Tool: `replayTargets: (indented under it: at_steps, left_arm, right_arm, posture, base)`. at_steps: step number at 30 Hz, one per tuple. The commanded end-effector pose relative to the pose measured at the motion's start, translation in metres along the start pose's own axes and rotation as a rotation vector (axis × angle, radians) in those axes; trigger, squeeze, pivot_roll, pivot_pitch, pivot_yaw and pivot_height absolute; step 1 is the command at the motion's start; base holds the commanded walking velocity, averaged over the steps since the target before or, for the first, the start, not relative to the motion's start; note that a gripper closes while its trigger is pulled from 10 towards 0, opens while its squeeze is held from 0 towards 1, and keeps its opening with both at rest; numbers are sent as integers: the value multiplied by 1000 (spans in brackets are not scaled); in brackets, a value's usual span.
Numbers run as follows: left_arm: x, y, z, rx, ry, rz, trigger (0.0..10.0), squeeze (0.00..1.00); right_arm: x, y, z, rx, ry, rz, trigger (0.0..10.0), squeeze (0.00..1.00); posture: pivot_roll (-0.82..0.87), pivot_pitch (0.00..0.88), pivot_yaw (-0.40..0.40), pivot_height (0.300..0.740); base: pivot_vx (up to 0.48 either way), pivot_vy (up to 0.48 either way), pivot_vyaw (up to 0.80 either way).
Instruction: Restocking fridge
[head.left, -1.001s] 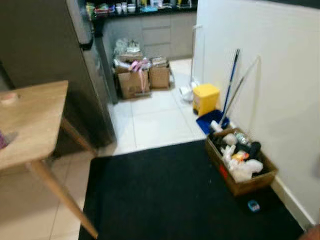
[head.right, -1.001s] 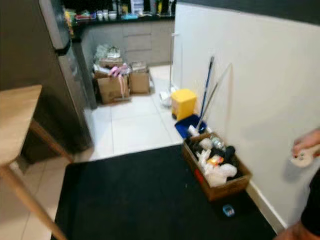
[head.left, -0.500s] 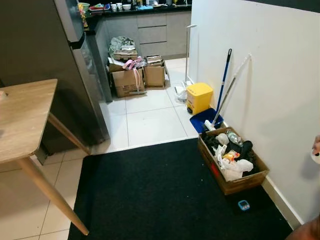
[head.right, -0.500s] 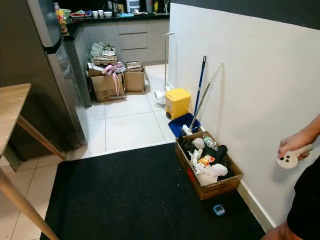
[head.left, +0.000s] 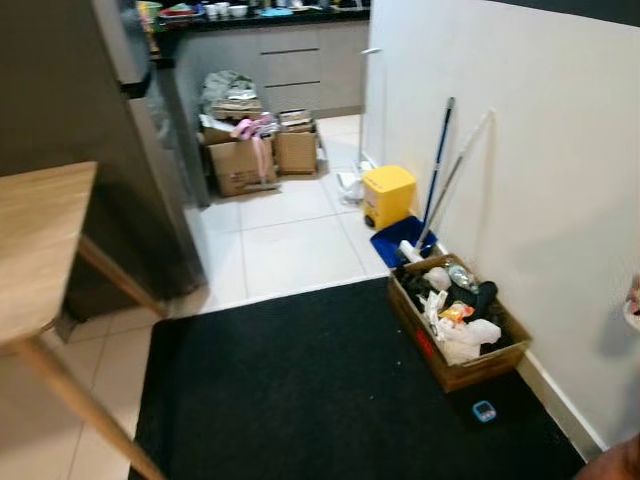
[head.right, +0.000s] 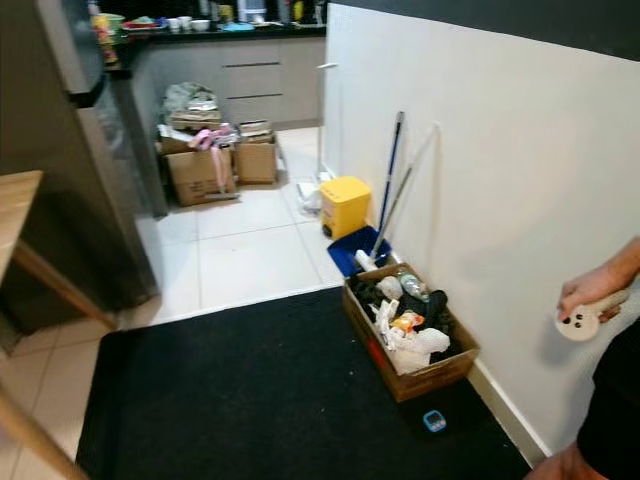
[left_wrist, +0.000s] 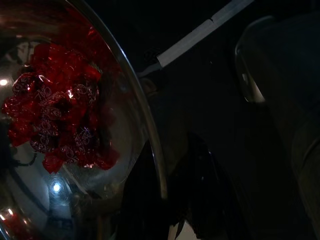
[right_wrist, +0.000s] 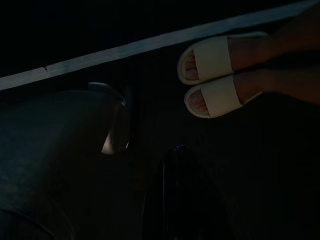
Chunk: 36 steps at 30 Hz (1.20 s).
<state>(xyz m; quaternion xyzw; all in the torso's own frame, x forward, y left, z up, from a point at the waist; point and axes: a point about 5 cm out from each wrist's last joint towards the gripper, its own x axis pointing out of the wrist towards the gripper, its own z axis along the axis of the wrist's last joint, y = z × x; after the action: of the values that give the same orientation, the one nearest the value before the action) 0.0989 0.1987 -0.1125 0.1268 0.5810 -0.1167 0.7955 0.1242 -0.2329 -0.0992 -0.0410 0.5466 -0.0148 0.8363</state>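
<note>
While your fridge (head.left: 120, 190) stands shut and unreached, left gripper (left_wrist: 165, 200) carries a bowl (left_wrist: 145, 130) of red sweets (left_wrist: 55, 115); right fingers' state cannot be told.

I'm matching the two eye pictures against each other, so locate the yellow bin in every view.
Left eye view: yellow bin, right of centre in the upper half, on the white tiles by the wall.
Right eye view: yellow bin, just right of centre, on the same tiles.
Left wrist view, right wrist view: too dark to tell.
Shared landmark: the blue-handled mop leaning on the wall beside it.
</note>
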Motion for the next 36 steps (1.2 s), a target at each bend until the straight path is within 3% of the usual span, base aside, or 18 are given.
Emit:
replayTargets:
  at_steps: [1, 20, 27, 36]
  left_arm:
    - [3, -16, 9, 7, -38, -62, 10000, 0]
    - [3, -16, 10, 16, -38, -65, 10000, 0]
    - [3, -16, 10, 26, -36, -67, 10000, 0]
    - [3, -16, 11, 28, -39, -70, 10000, 0]
  right_arm:
    - [1, 2, 3, -7, -9, 5, 10000, 0]
    - [0, 1, 3, -1, -12, 0, 10000, 0]
    - [0, 0, 4, 5, -12, -5, 10000, 0]
    - [0, -1, 7, 10, -32, 8, 10000, 0]
  posture:
    - [-64, 1, 20, 740]
    - [-67, 1, 20, 740]
    - [-71, 0, 22, 740]
    - [-71, 0, 22, 740]
  base:
    - [439, 0, 0]
    - [440, 0, 0]
    - [445, 0, -763]
    - [450, 0, 0]
